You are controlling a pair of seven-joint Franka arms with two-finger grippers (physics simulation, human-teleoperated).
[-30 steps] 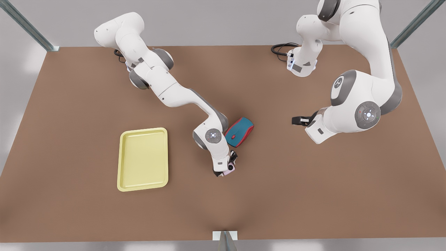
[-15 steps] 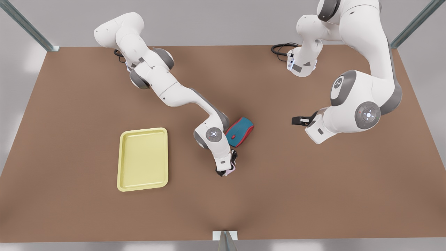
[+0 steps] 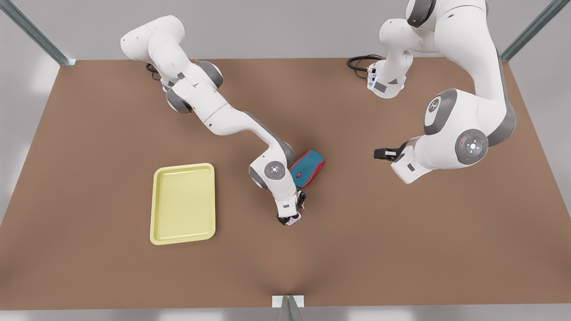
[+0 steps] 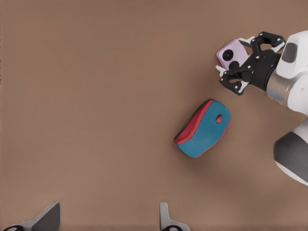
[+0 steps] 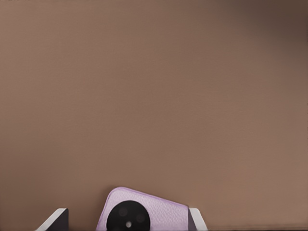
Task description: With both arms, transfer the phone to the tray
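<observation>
The pale pink phone (image 3: 294, 218) lies on the brown table, near the table's middle in the front view. My right gripper (image 3: 290, 216) points down over it. Up close, its open fingers (image 5: 196, 219) stand on either side of the phone (image 5: 149, 214); one touches the phone's edge and the other stands a little off it. From the left wrist, the right gripper (image 4: 243, 60) is seen over the phone (image 4: 229, 50). My left gripper (image 3: 382, 154) waits open, high at the front view's right. The yellow tray (image 3: 183, 203) lies to the front view's left of the phone.
A teal-and-red computer mouse (image 3: 308, 167) lies just behind the right wrist, close to the phone, and shows as the mouse (image 4: 204, 129) from the left wrist. A black cable (image 3: 359, 62) coils at the far table edge.
My right gripper has come down lower over the phone and drifted slightly away from the table's near edge, covering more of the phone. The left arm has barely moved.
</observation>
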